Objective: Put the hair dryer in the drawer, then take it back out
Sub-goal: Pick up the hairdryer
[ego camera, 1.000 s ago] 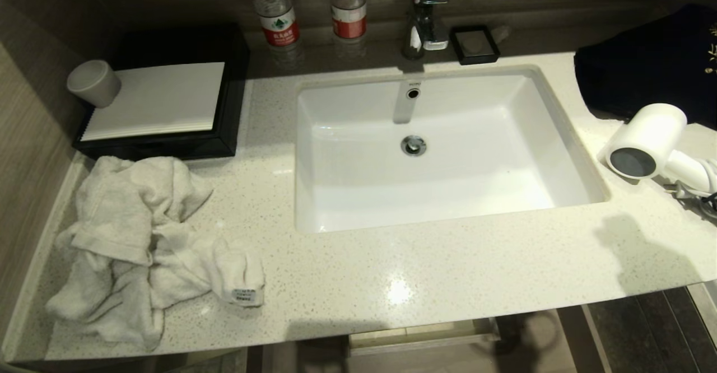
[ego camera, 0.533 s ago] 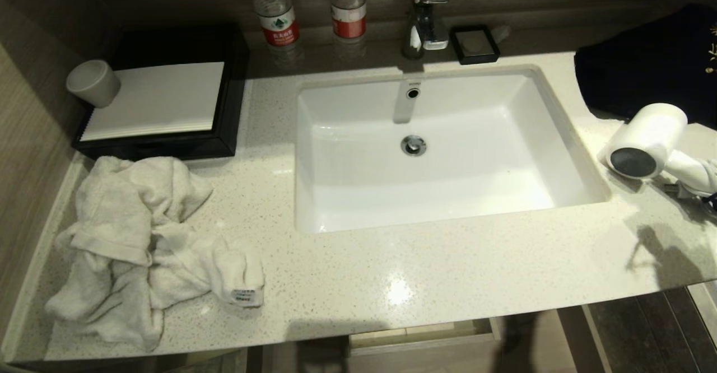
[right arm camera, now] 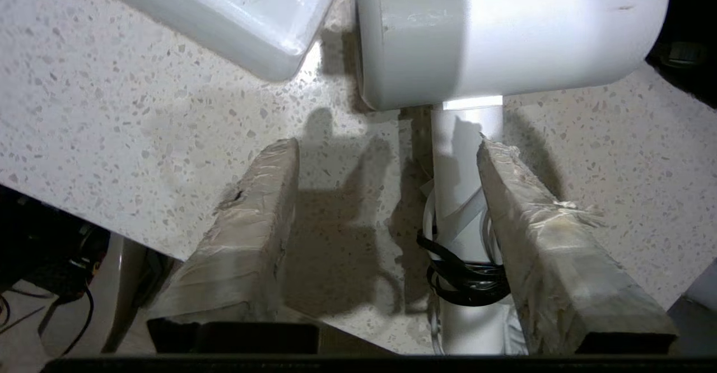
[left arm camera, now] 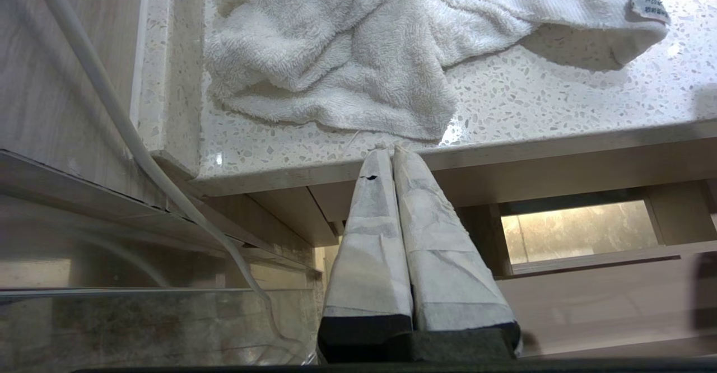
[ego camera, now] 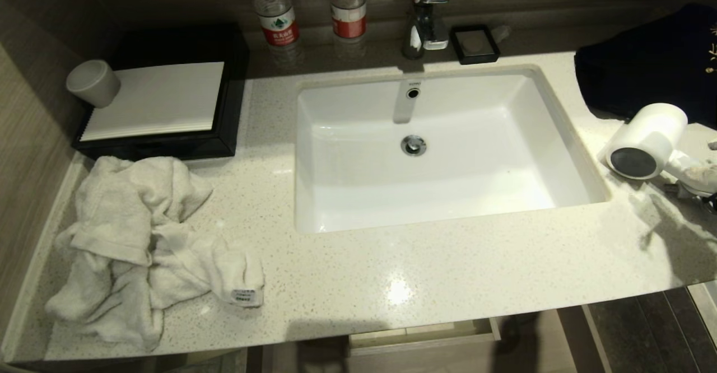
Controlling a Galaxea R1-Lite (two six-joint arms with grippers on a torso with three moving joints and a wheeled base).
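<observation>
Reaching step: my right pincer spread over the hair dryer on the bench right of the sink, handle beside one finger; next, centre and close; drawer below.

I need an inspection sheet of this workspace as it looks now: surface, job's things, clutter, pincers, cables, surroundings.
Surface: speckled pale stone counter around a white rectangular sink.
Job's things: white hair dryer lies right of the sink; light-brown wooden drawer partly open under the counter.
Clutter: crumpled white terry towel, black tissue box, grey cup, two bottles.
Pincers: right pincer open, around the dryer's handle; left pincer shut, below the counter edge.
Cables: white cord with black tie on the handle.
Surroundings: chrome tap.
</observation>
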